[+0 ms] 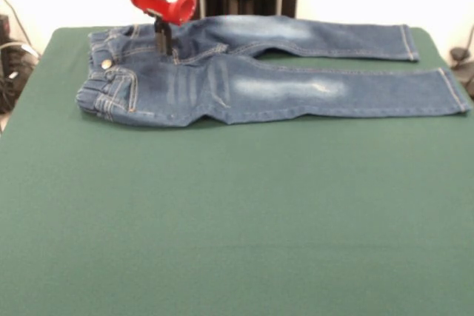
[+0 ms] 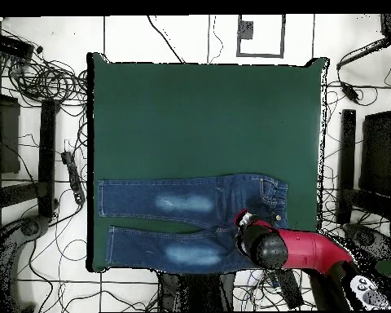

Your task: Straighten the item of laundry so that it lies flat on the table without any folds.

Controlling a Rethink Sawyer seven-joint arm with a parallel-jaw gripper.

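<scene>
Gripper (image 1: 163, 41) sits low over the jeans (image 1: 259, 83), tips over the denim near the fly, just inboard of the waistband (image 1: 104, 83); the dark fingers (image 1: 164, 35) read as close together, but whether they pinch cloth, only touch it or are clear of it can't be told from the front view, and in the overhead view the red and black arm (image 2: 300, 249) hides the tips. Jeans lie on the green table (image 1: 222, 227) along the edge nearest the robot, well away from the opposite edge. Progress, as a judgement: mostly done. Both legs are stretched out full length, roughly parallel, with a narrow wedge of table showing between them from the crotch outward. Left to do: the waistband end looks bunched and slightly humped, with the pocket (image 1: 122, 86) area rumpled, and there are shallow creases across the upper thigh of the leg nearest the front camera (image 1: 333, 90). The other leg (image 1: 333, 38) looks flat. Long axis runs across the table, parallel to the robot-side edge. In the front view the waist points left and the hems (image 1: 452, 90) point right; in the overhead view that is mirrored, waist right and hems left.
</scene>
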